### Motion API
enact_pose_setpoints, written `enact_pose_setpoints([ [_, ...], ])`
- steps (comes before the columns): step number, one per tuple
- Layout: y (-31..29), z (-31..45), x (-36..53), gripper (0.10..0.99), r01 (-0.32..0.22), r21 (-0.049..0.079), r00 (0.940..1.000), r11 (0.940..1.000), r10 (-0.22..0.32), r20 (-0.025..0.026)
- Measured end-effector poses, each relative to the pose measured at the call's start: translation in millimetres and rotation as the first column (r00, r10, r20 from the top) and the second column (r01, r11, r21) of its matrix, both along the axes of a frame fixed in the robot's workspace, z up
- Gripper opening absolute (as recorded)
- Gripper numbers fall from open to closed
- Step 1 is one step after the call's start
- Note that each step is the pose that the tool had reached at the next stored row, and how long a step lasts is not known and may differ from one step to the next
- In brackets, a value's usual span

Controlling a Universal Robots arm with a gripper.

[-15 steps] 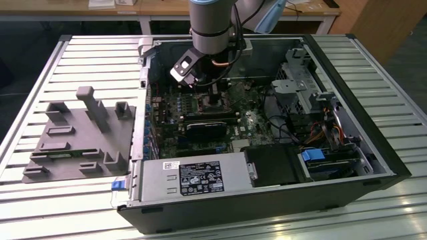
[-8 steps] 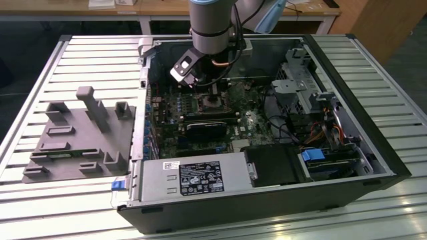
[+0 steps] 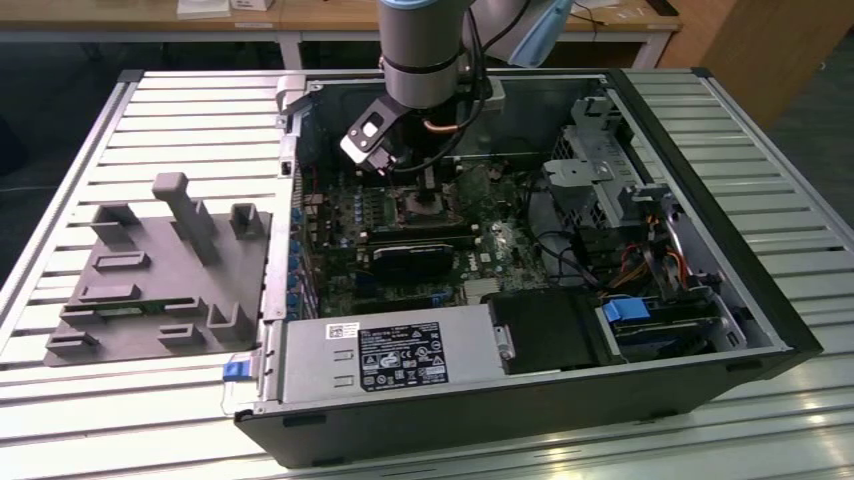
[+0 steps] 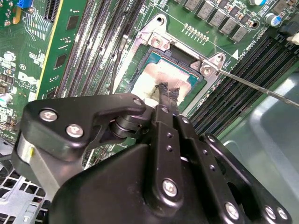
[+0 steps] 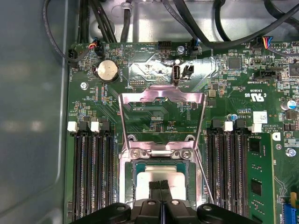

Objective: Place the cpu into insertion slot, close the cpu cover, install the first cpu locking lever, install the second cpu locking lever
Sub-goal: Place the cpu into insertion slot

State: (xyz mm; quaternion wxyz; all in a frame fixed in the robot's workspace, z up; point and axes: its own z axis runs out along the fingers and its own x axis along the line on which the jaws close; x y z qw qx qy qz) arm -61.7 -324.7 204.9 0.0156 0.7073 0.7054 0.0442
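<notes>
We find the small silver-grey square cpu [image 5: 145,183] lying in the black-rimmed insertion slot [image 5: 131,186], the fingers [image 5: 155,186] closed together, empty, on its top, seemingly seating it, with the silver frame cpu cover [image 5: 161,95] standing open on the far side.

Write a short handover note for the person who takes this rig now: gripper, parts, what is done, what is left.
gripper: shut, tips on or just above the top of the cpu.
cpu: lies flat in the slot.
cover: open, hinged away from the slot.
lever: one thin rod stands free beside the slot.
Done: cpu seems placed.
Left: cover not yet closed, both levers not yet installed.
</notes>
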Motion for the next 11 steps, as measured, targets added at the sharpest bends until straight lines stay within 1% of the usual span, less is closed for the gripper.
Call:
enact_pose_setpoints([
  [2, 0.0, 2.4, 0.0, 0.106, 0.000, 0.000, 1.0000, 1.0000, 0.000, -0.0001],
  [3, 0.0, 4.8, 0.0, 0.106, 0.000, 0.000, 1.0000, 1.0000, 0.000, 0.0001],
  [11, 0.0, 35.0, 0.0, 0.106, 0.000, 0.000, 1.0000, 1.0000, 0.000, 0.0000],
])
